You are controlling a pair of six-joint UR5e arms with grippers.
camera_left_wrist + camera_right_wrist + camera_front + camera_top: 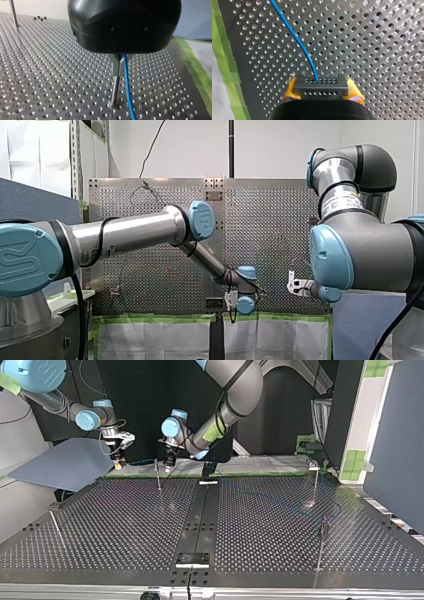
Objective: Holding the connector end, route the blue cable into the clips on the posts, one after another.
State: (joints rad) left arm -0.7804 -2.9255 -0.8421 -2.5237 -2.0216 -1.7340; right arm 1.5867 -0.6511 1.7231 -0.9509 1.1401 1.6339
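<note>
**R has the plug, L at thin post, cable beside it**

R gripper [322, 90]: yellow pads clamped on the black connector [322, 86], one pad each side. Cable [294, 35] leaves the connector's middle and curves away ahead of the gripper, over the table [374, 37]. Top view: R gripper is upper left, above the table's far edge.

L gripper [169, 459]: top view upper centre, just right of the thin post [158, 475]. Its own wrist view: the black body hides the fingers, so can't tell if wide, narrow or on the cable. Cable comes out from under the body and runs down just beside the post to the table. Seated in the clip or not: can't tell.

Rest of cable: faint blue line across the right half of the table in top view, near the right post [316, 480].

Step in hand (my read): seat cable in the clip of the thin post by L; cable already runs by way of the right-hand posts.

To do it well:
- R firm on connector, no twist.
- Span betw. grippers lightly taut, no slack loop.
- Bring cable in at clip height, press sideways, not along the post.
- Go slow. Post looks thin and may flex.
- Don't yank, or the cable could kink at the connector.
</note>
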